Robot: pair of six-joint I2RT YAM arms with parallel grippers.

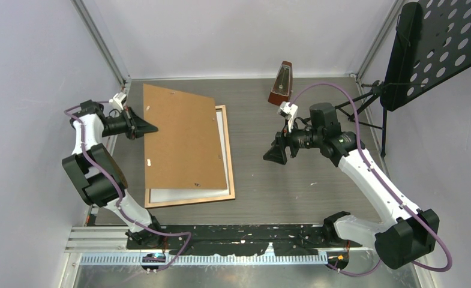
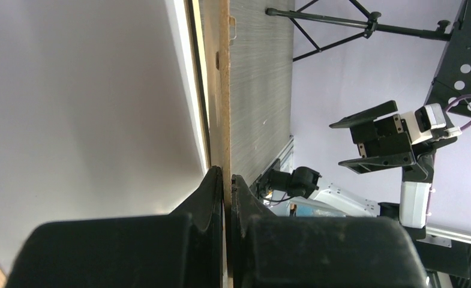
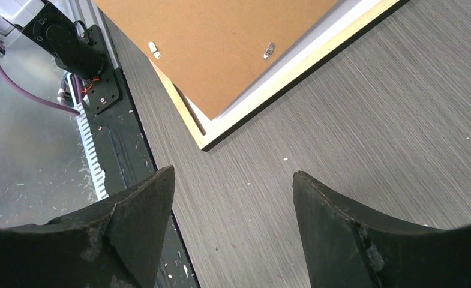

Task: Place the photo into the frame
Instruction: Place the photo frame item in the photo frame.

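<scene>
this looks like a robotics lab test cell. plain pale walls [image 1: 29, 72] and aluminium posts [image 1: 104, 42] box in a grey wood-grain table [image 1: 293, 186]. the left arm [image 1: 95, 174] and right arm [image 1: 371, 174] are mounted at its near edge on a black strip [image 1: 239, 237], trailing purple cables [image 1: 327, 84]. a metronome [image 1: 281, 84] and a perforated black music stand [image 1: 437, 48] stand at the far side.

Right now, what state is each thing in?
Frame: flat on the table, rear up.
White sheet, likely the photo: lying inside it, plain side up.
Backing board: left edge raised, tilted over the frame.
Left gripper: shut on that board's edge.
Right gripper: open, empty, hovering.
Metronome: upright.
</scene>
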